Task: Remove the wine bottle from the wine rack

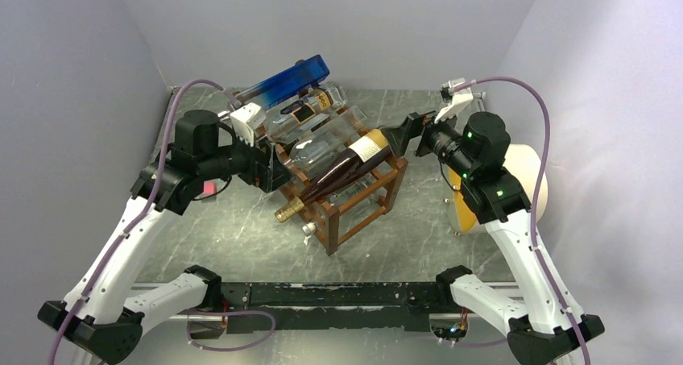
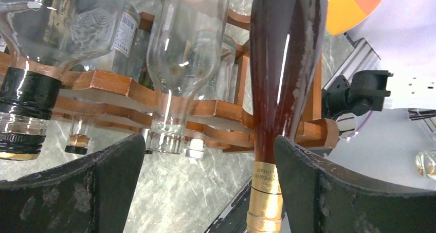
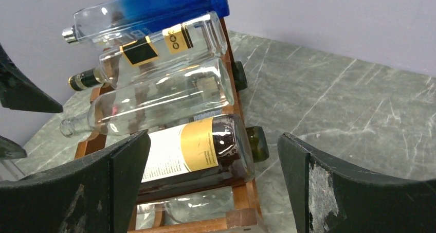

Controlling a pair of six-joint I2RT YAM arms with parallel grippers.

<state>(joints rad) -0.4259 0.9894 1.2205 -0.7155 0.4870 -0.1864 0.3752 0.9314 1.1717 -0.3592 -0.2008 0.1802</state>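
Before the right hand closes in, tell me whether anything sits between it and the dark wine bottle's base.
Nothing visible does. The open right hand faces the base of the wine bottle with free space between. A clear bottle lies alongside on the rack, outside that path.

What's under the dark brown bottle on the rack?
The dark brown bottle rests on a wooden rail of the wine rack. Below it shows part of a clear bottle; the rest is covered.

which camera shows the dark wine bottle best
Top external: the whole wine bottle shows, gold-capped neck to base, lying on the rack. Left wrist shows only its neck and shoulder; right wrist shows only its labelled lower body and base.
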